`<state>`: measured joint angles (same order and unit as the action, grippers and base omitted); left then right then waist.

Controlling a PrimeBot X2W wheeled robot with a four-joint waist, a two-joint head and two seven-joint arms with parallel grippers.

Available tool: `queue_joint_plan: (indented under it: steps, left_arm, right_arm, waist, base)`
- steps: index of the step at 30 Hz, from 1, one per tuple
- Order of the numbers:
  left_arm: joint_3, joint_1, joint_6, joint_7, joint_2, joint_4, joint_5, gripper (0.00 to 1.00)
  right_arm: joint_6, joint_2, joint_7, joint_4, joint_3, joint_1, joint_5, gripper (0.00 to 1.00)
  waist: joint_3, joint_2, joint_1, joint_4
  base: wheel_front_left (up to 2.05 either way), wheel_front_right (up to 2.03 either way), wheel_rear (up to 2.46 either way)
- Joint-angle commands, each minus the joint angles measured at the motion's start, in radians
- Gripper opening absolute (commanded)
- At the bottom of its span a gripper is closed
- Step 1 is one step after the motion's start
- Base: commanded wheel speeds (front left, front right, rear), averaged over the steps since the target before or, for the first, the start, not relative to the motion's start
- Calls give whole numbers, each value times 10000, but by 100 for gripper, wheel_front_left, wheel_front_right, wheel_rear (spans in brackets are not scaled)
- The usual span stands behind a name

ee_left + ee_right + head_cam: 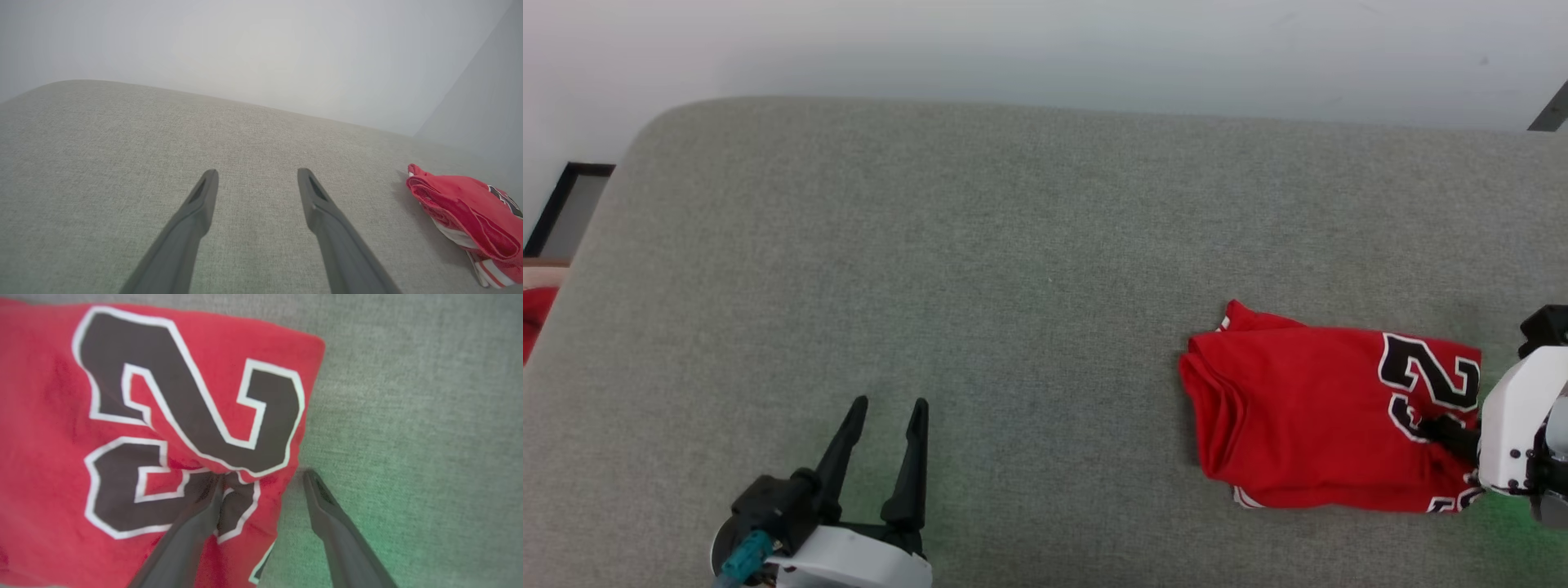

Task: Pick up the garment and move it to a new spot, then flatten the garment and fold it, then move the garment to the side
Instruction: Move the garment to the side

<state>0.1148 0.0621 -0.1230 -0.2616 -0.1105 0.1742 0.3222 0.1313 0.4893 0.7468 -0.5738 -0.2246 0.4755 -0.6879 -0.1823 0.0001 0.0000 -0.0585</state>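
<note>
The right gripper [263,475] stands open astride the folded garment's [53,465] edge, one finger on the cloth and one on the grey cushion [408,396], likely ready to pinch and shift it, while the left gripper [890,402] rests open, well apart.

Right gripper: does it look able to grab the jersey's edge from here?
Probably yes. The right gripper stands open astride the edge of the garment, one finger on the cloth, the other over the grey surface; nothing lies between.

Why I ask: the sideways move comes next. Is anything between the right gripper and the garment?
Nothing visible. The right gripper is open astride the edge of the garment, one finger on the number, the other on the grey cushion.
</note>
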Motion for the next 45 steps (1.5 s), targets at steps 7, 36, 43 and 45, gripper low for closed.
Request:
queue_joint_plan:
  steps: [7,36,43,45]
  left_arm:
    - [-95,408,-63,-38,57,-53,-161,100]
    - [2596,5594,-80,-8,-1992,317,-419,100]
    - [2820,6684,-81,9,-2331,114,-556,100]
    - [2874,6882,-81,22,-2354,91,-579,100]
  right_arm:
    - [-12,-164,-1514,132,154,-33,-597,0]
    - [-11,1073,-6125,-2846,2819,2782,-386,0]
    - [-11,1304,-7324,-4483,3070,4426,227,0]
    - [-11,1264,-7518,-4924,3012,4751,442,0]
  waist:
    - [-63,-1,0,472]
    - [-2941,-1,0,3888]
    - [-3828,-1,0,3758]
    - [-3970,-1,0,3706]
  base:
    - [0,0,0]
    - [0,0,0]
    - [0,0,0]
    - [0,0,0]
